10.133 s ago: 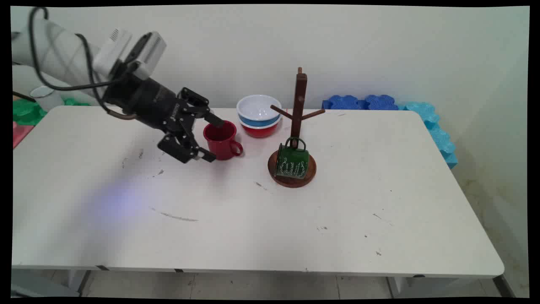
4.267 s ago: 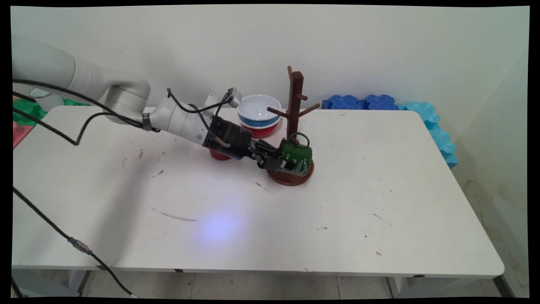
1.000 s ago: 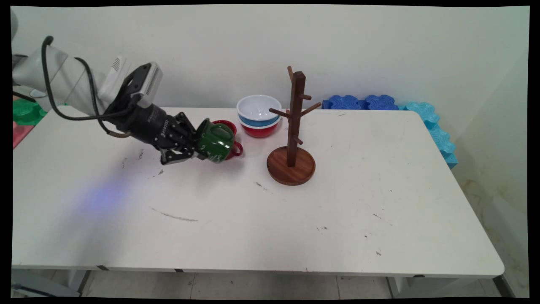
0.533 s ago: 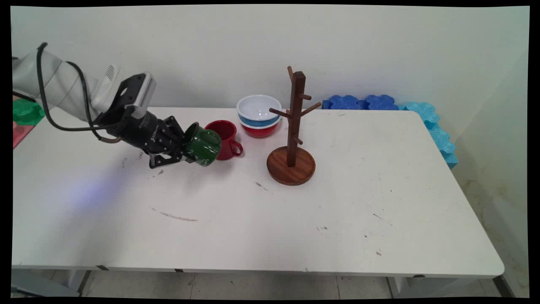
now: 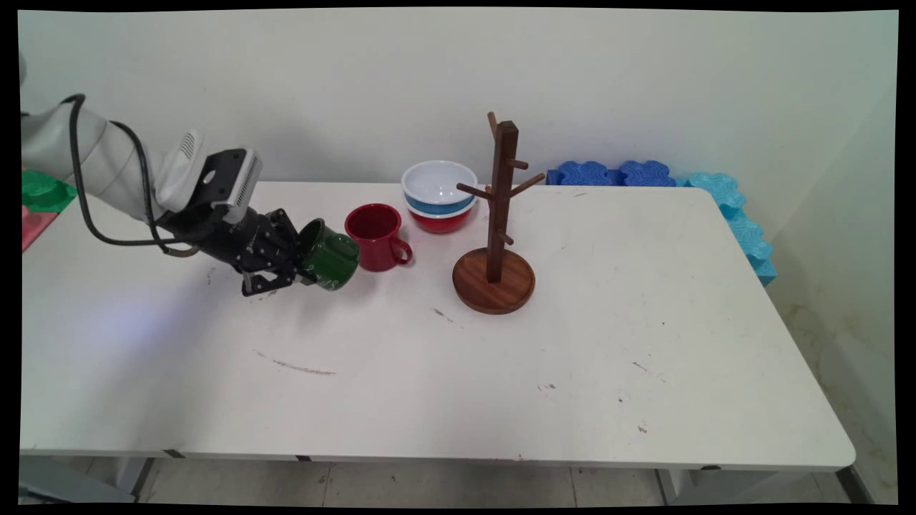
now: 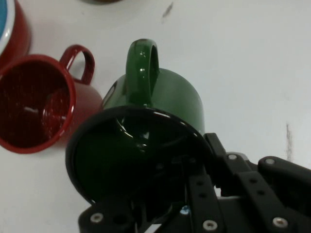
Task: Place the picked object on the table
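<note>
Tool (image 5: 297, 261) clamped on rim of green mug (image 5: 329, 255), tilted, left-centre of frame above tabletop (image 5: 501, 372). Red mug (image 5: 375, 237) just right. Stacked bowls (image 5: 439, 195), wooden mug tree (image 5: 496, 236) further right.

the white arm (image 5: 93, 161) enters from the upper left of the table (image 5: 458, 372) and slopes down toward it, black cables looped along its wrist. the gripper (image 5: 297, 259) points right and slightly downward, held just above the table surface. its fingers (image 6: 194, 194) are clamped on the rim of the green mug (image 5: 329, 254), gripping the mug wall.
</note>
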